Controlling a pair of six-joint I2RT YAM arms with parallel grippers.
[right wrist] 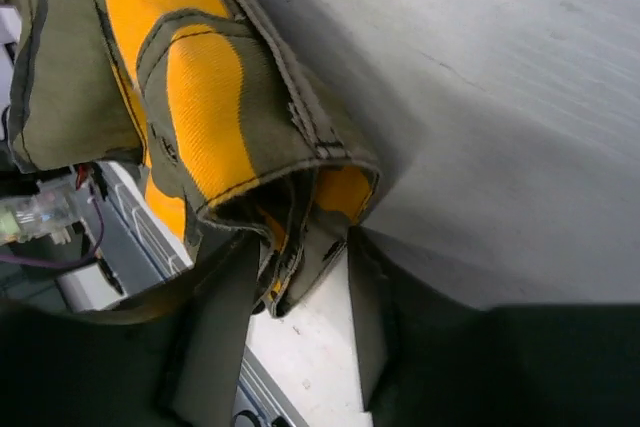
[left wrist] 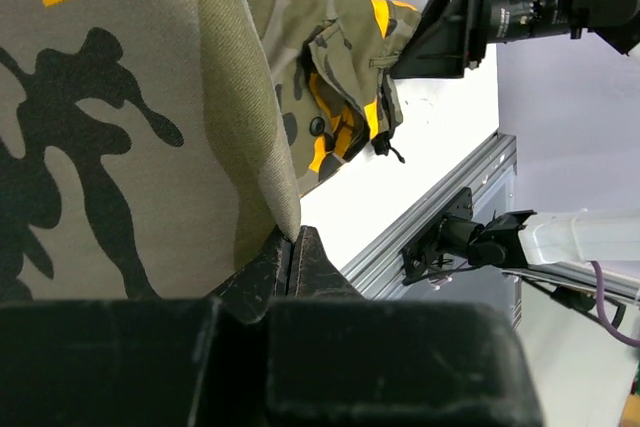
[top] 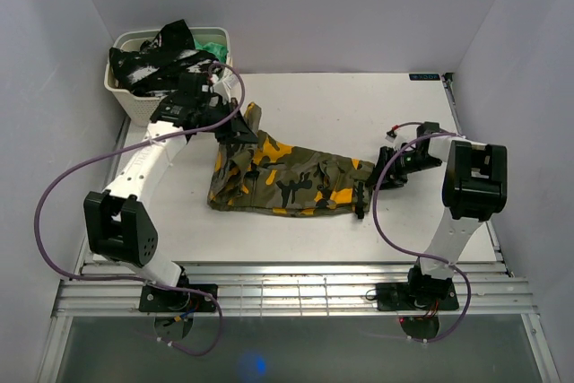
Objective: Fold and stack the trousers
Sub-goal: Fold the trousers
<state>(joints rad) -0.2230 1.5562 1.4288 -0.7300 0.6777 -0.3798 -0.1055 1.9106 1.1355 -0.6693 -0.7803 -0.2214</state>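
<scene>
The camouflage trousers (top: 287, 181) lie across the middle of the white table, olive, black and yellow-orange. My left gripper (top: 240, 127) is at their far left end. In the left wrist view (left wrist: 292, 247) its jaws are shut on an edge of the cloth (left wrist: 100, 147), which is lifted there. My right gripper (top: 384, 172) is at the trousers' right end. In the right wrist view (right wrist: 295, 337) its fingers (right wrist: 215, 327) stand apart, with a folded hem of the trousers (right wrist: 200, 97) between them, just above the table.
A white basket (top: 126, 96) stands at the far left corner and holds a black-and-white mottled garment (top: 152, 65) and a green cloth (top: 213, 47). A metal rail (top: 287, 289) runs along the table's near edge. White walls stand close on three sides.
</scene>
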